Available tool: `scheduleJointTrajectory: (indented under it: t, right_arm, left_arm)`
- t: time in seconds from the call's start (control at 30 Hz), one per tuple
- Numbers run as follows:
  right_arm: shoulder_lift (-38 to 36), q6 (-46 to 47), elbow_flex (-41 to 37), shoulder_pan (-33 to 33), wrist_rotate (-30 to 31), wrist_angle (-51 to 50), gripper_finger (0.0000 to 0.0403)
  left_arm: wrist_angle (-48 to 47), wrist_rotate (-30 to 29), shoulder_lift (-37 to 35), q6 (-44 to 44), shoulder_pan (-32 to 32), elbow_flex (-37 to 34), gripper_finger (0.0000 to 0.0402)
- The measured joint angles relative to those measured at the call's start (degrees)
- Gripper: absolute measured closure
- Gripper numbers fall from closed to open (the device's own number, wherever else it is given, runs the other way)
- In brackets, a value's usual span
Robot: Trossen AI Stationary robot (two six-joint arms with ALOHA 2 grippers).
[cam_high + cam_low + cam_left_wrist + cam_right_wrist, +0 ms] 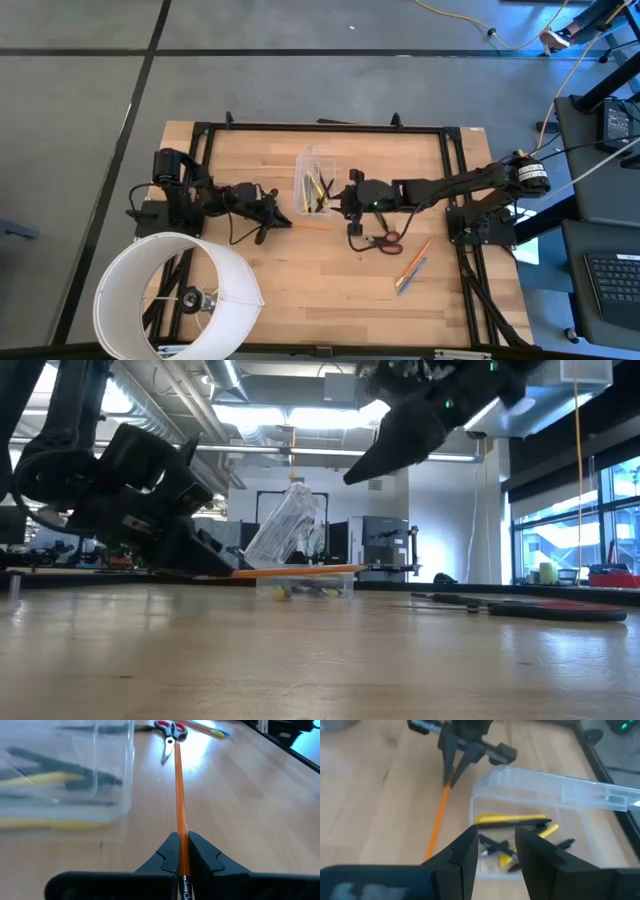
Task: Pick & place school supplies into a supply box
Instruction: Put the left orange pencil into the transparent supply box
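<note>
The supply box (312, 180) is clear plastic and stands mid-table with its lid (555, 785) swung up. Yellow and black pens (515, 820) lie inside it. My left gripper (272, 215) is to the box's left, shut on an orange pencil (179, 795) that points toward the red-handled scissors (383, 240). My right gripper (496, 857) hovers open above the box's right side with nothing between its fingers. An orange pencil and a blue one (412, 265) lie flat on the table toward the right. My left gripper pinches the orange pencil near its back end (182, 851) between its two fingers. The fingers come from the table's left, slanting slightly down, and lie along the pencil. In the low view the pencil (300, 570) sticks out about level, just above the tabletop.
A large white cylinder (175, 295) stands at the near left corner, beside the left arm. A black frame (320, 128) borders the wooden table. Bare wood lies near the front edge between the cylinder and the loose pencils.
</note>
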Motion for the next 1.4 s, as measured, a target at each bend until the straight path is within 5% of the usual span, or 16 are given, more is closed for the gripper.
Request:
scheduleJointTrajectory:
  t: [0.2, 0.53, 0.73, 1.4]
  right_arm:
    - [-0.08, 4.47, 6.73, 3.22, 0.88, -11.12, 0.0269]
    - [1.02, 13.68, 7.05, 5.4, 0.23, -14.22, 0.0269]
    - [1.68, 13.27, 7.1, 5.4, -6.61, -14.32, 0.027]
    - [8.48, 14.74, 7.04, 5.48, -9.65, -19.97, 0.027]
  left_arm:
    - [-0.27, -5.19, -0.04, 0.02, -2.99, 2.9, 0.0391]
    - [-9.45, -14.01, -0.09, 3.18, -8.59, 10.97, 0.0391]
    - [-18.34, -15.83, -0.09, 3.52, -10.68, 16.77, 0.0391]
    - [-33.27, -20.7, -0.11, 4.49, -14.96, 29.42, 0.0391]
